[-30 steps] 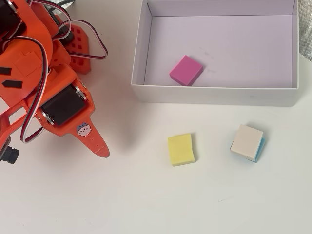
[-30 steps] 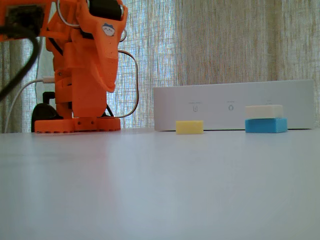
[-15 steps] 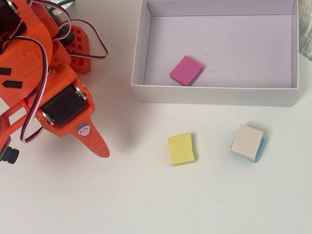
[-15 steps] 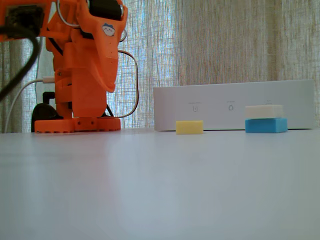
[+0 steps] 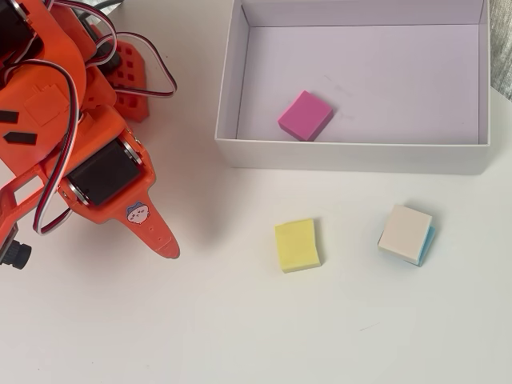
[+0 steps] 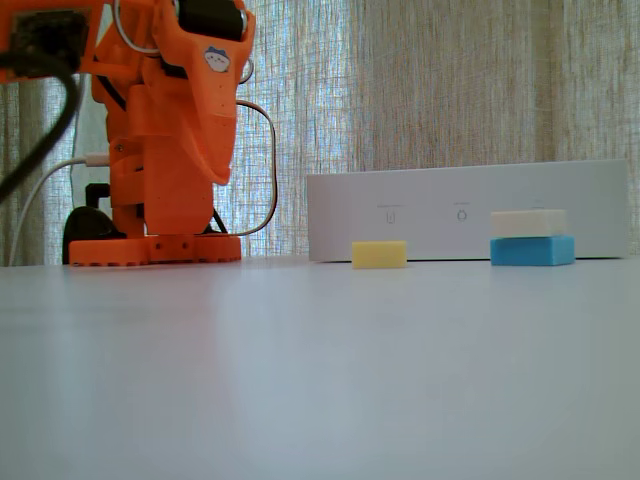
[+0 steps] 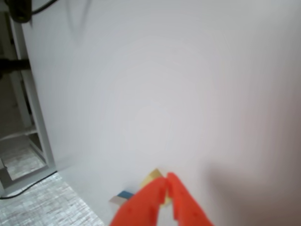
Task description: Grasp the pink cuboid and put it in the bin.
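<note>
In the overhead view we see the matte pink cuboid (image 5: 306,115) lying flat inside the bin (image 5: 352,154), a shallow white cardboard box, near its front wall; the task looks done. A yellow block (image 5: 298,246) and a beige-topped blue block (image 5: 406,234) sit on the desk (image 5: 240,328) outside the bin.

The fixed view hides the cuboid behind the bin's wall.

In the wrist view the orange plastic end effector (image 7: 167,186) is clenched, empty.

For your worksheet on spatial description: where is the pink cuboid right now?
In the overhead view, the pink cuboid lies inside the bin, near its front wall and left of centre, apart from the yellow block.
</note>
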